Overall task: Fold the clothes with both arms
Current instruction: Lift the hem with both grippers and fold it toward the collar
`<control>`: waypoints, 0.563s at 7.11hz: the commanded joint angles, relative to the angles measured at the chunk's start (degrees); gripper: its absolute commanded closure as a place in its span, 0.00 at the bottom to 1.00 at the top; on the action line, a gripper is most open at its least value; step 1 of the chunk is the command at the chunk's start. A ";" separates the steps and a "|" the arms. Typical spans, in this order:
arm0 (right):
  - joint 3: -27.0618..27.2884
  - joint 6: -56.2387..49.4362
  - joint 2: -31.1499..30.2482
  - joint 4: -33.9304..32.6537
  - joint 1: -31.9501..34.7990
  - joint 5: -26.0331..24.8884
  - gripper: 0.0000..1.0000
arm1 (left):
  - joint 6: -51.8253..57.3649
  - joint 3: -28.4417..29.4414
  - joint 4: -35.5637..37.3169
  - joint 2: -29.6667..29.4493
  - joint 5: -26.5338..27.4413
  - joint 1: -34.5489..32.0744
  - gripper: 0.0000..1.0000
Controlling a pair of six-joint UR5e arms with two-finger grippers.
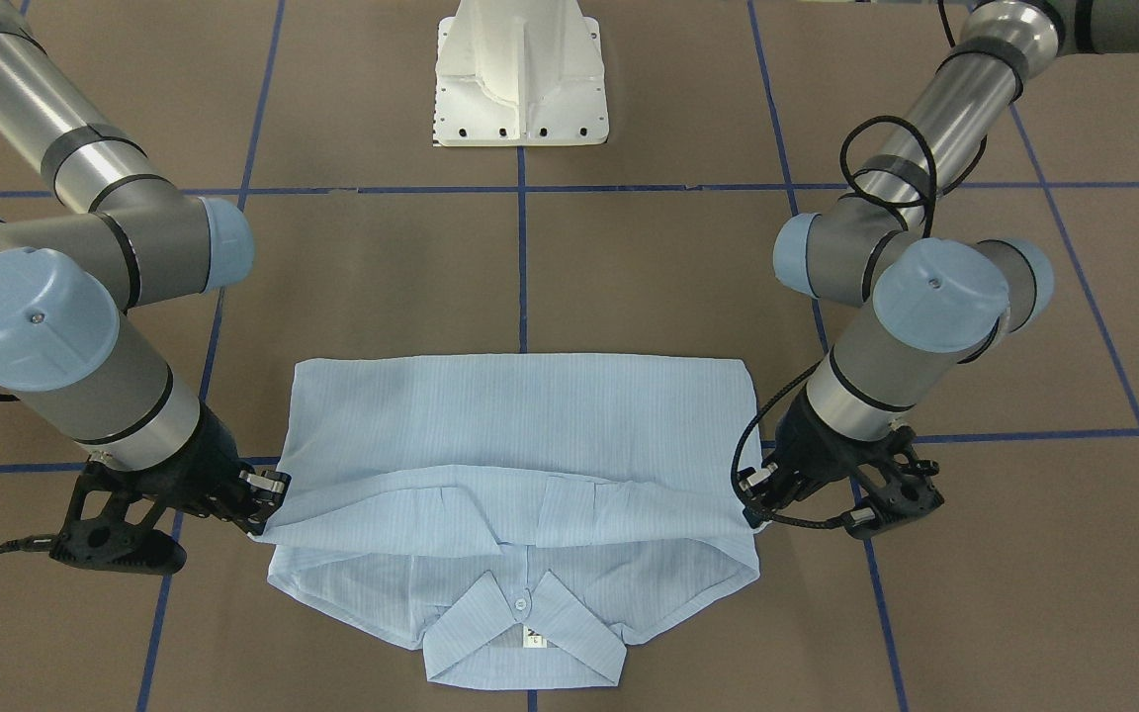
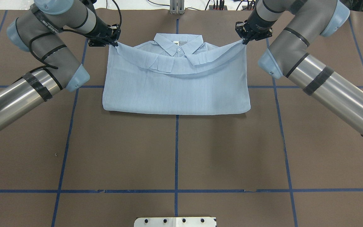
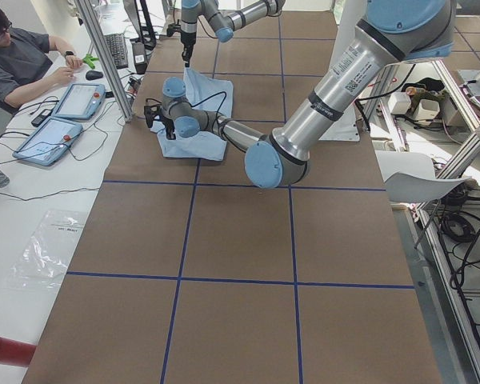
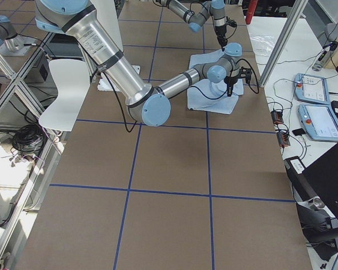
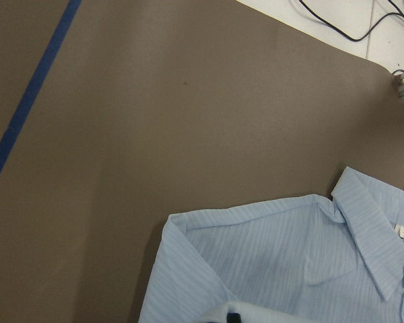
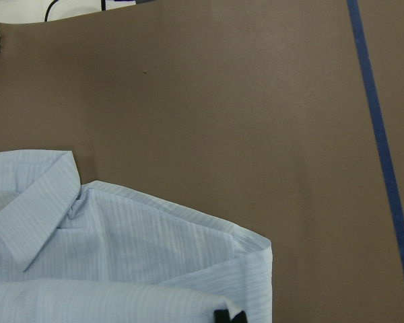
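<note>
As left claw (image 2: 114, 43) and right claw (image 2: 243, 41) each pinch a raised corner, the shirt (image 2: 175, 91) lies doubled toward its collar (image 2: 178, 44) — likely a halving fold.

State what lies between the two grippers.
The shirt: its lifted edge sags from the left gripper to the right gripper, seen in the overhead view.

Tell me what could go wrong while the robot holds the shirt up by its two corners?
1. The left hand and right hand each pinch only a small corner of the thin shirt. A corner might slip out, and the fold would flop down crooked.
2. The lifted edge sags in the middle, close to the collar. If the hands let go unevenly, it may land wrinkled or lie over the collar.
</note>
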 commanded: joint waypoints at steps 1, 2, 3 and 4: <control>-4.39 -0.75 2.37 0.14 -0.17 -0.09 1.00 | -0.18 2.25 -2.22 -0.24 0.14 -0.56 1.00; -4.58 -1.54 2.38 0.14 -0.17 -0.09 1.00 | -0.18 2.96 -2.49 -0.24 0.14 -0.82 1.00; -4.58 -1.55 2.38 0.05 -0.08 -0.09 1.00 | -0.18 2.96 -2.49 -0.24 0.14 -1.08 1.00; -4.58 -1.55 2.38 0.14 -0.17 -0.09 1.00 | -0.18 3.22 -2.84 -0.33 0.14 -1.09 1.00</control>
